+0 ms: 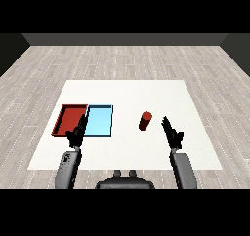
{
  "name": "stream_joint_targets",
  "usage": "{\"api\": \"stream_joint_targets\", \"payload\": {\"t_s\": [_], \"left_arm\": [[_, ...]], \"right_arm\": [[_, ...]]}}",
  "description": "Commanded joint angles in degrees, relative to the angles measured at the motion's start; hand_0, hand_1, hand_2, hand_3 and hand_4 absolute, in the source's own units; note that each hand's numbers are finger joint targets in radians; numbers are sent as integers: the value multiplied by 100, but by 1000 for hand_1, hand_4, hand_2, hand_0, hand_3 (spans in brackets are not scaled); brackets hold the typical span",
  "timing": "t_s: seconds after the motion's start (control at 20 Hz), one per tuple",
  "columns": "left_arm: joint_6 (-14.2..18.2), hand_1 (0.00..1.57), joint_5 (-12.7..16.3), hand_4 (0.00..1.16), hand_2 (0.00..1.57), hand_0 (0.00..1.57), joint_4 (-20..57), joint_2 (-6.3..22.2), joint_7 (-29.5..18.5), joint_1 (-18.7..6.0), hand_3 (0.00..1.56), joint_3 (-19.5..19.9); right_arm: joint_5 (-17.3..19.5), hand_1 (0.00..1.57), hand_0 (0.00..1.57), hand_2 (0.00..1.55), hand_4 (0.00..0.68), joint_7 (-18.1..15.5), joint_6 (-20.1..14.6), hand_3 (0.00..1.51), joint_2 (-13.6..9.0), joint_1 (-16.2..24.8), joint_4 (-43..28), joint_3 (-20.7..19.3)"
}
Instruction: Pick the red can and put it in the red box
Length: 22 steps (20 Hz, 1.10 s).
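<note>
Two grey forearms come in at roughly five and seven o'clock of the head view, each ending in a black hand. The right hand (172, 134) has its fingers straight and slightly apart, holding nothing, reaching toward eleven o'clock. The left hand (78, 132) is likewise empty with fingers extended, lying over the near edge where the two trays meet. Just beyond the right hand, at about its eleven o'clock and near but apart from it, stands the small red cylindrical can (145, 121), smooth-sided and upright on the flat matte white table (146, 91). To the can's nine o'clock, well apart, lies the shallow rectangular light blue tray (100, 121), and touching its left side, the shallow rectangular red tray (70, 118) with a darker raised rim. Beyond the table runs a pale grey wood-plank floor (122, 59). By my reading nothing of the task is done: the can is not yet grasped, and lifting, carrying across and setting down remain.
</note>
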Motion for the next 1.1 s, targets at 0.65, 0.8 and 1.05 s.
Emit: {"api": "stream_joint_targets", "payload": {"t_s": [0.65,0.8,1.05], "left_arm": [[-468,0,325,0,0,0,68,-31,-2194,-36,0,547],[-395,0,260,0,0,0,-234,-66,-2092,161,0,519],[-462,0,234,0,0,0,-162,-84,-2199,39,0,498]], "right_arm": [[-901,0,0,0,0,-1801,1047,0,-265,-741,824,-924],[-881,0,0,0,0,-1985,1196,0,-414,-928,1254,-1066],[-841,0,0,0,0,-1545,845,0,-186,-868,576,-909]]}}
